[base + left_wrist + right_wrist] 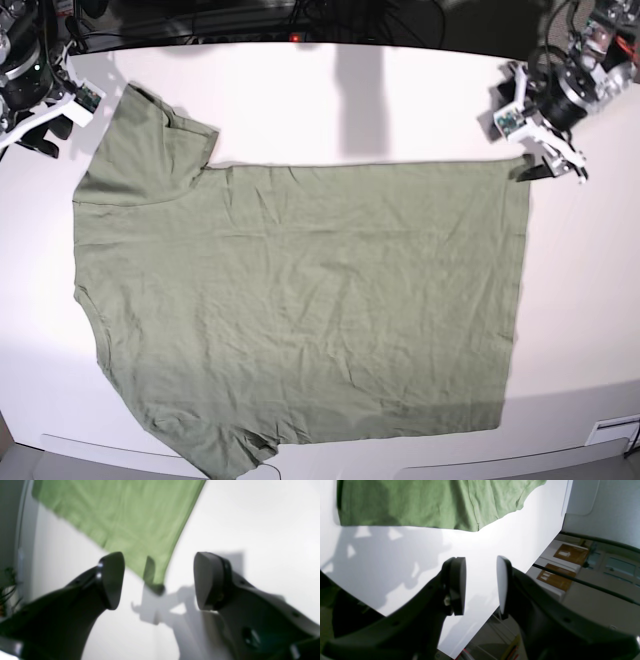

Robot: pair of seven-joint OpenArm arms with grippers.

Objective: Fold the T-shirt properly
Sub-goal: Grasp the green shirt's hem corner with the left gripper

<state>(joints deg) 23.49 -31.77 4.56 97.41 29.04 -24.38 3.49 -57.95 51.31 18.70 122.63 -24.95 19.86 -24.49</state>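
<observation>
Just one T-shirt (300,300), two grippers agape

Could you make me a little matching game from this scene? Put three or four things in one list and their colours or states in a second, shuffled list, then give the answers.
Things:
1. T-shirt
2. table
3. left end effector
4. right end effector

Descriptions:
A. white, partly bare
B. green, spread flat
C. open, over a corner of the shirt
D. open, over the table's edge

Pairs: 1-B, 2-A, 3-C, 4-D
</observation>
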